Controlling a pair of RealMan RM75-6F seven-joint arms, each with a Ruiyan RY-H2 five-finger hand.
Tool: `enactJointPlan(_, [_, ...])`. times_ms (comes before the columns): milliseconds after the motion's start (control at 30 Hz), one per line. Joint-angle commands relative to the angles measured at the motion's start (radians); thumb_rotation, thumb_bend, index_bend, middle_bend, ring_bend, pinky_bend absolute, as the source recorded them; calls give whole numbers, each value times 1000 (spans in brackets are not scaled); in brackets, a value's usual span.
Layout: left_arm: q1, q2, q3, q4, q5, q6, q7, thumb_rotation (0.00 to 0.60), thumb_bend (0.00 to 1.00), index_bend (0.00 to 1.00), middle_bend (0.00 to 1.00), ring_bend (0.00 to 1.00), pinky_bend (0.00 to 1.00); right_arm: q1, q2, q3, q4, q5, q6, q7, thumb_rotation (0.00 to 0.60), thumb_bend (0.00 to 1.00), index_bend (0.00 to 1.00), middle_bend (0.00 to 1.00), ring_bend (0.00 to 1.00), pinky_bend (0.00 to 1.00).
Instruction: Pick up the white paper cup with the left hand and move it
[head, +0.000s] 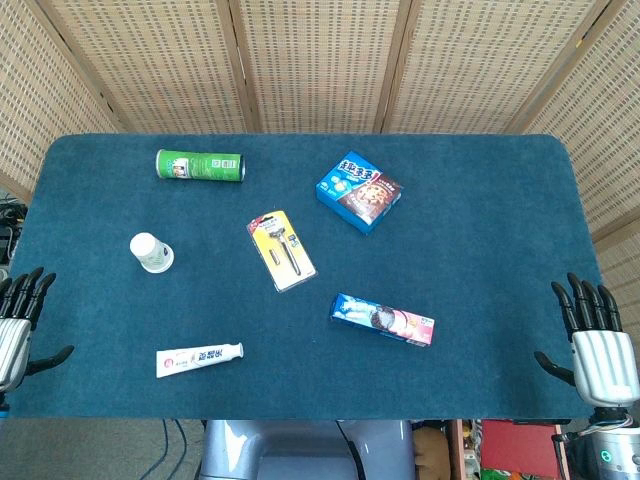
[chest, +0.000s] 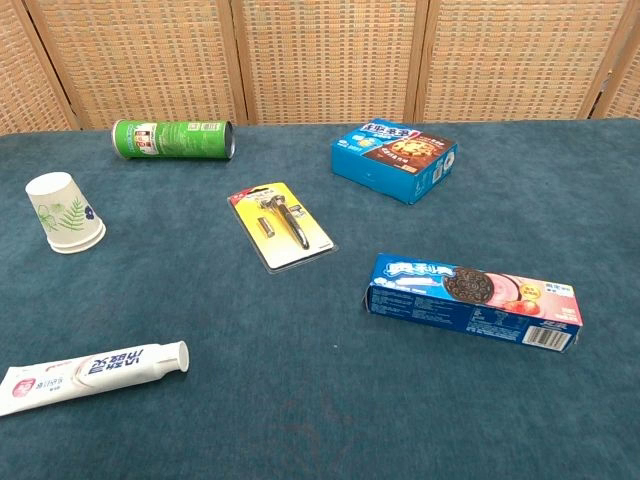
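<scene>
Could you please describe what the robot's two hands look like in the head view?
The left hand and right hand match: slim black fingers and thumb on a ribbed silver-white metallic back. Below the right hand sits a grey cylindrical wrist with a small greenish ring mark. The chest view shows neither.

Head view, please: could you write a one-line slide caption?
Both hands, left hand and right hand, open at table edges; inverted white paper cup untouched.
</scene>
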Motion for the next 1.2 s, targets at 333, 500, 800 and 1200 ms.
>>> enactJointPlan(333, [-295,45,-158,24,-259,-458,-95,600,95,54,0,0,0,-1,6,13,9,30,-9,19,600,0,0,0,0,0])
enactJointPlan(500, [-388,12,-201,63,-427,-555,33,600,95,211,0,0,0,-1,4,12,15,44,-21,22,600,0,0,0,0,0])
enactJointPlan(800, [-505,-56,-209,146,-638,-641,186,600,96,212,0,0,0,-1,3,13,25,63,-37,29,600,0,0,0,0,0])
enactJointPlan(1200, [-575,-114,-182,219,-762,-687,233,600,125,259,0,0,0,1,0,14,36,78,-51,35,600,0,0,0,0,0])
